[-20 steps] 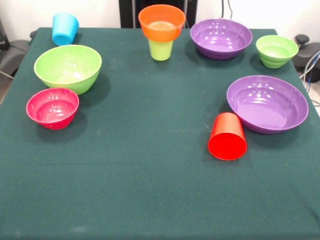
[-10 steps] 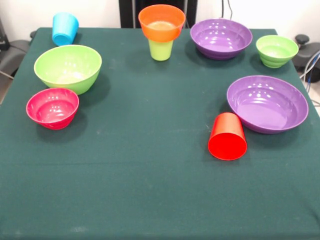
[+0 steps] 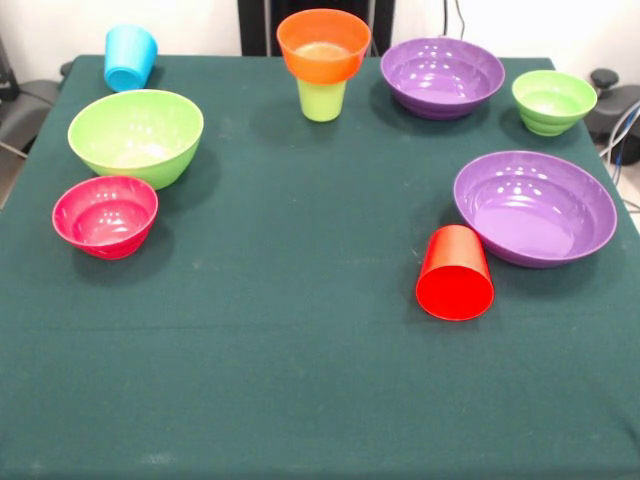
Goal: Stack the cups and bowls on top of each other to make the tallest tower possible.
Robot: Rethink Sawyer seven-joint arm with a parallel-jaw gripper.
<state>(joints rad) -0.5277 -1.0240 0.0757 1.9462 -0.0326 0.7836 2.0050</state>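
Cups and bowls lie spread over the green worktop [image 3: 300,380], and only one stack is begun: an orange bowl [image 3: 323,44] sits mouth-up on an upright lime cup [image 3: 321,100] at the far edge. A wide bowl balanced on a narrow cup makes a tall but tippy start, which seems to be the point of a height-first tower.

At the far left corner, a blue cup [image 3: 130,57] lies tipped. A red cup [image 3: 455,272] lies on its side with its mouth toward the camera, just beside the near purple bowl [image 3: 535,207]; it would need righting before use. The large lime bowl [image 3: 136,135] stands close behind the pink bowl [image 3: 105,215] on the left. A second purple bowl [image 3: 442,76] and a small green bowl [image 3: 553,101] stand along the far right. Every bowl is upright and looks empty; the orange one shows a pale patch inside, probably glare.

No arm or fingers show, so their state cannot be told. Judging by this layout, most of the building remains.
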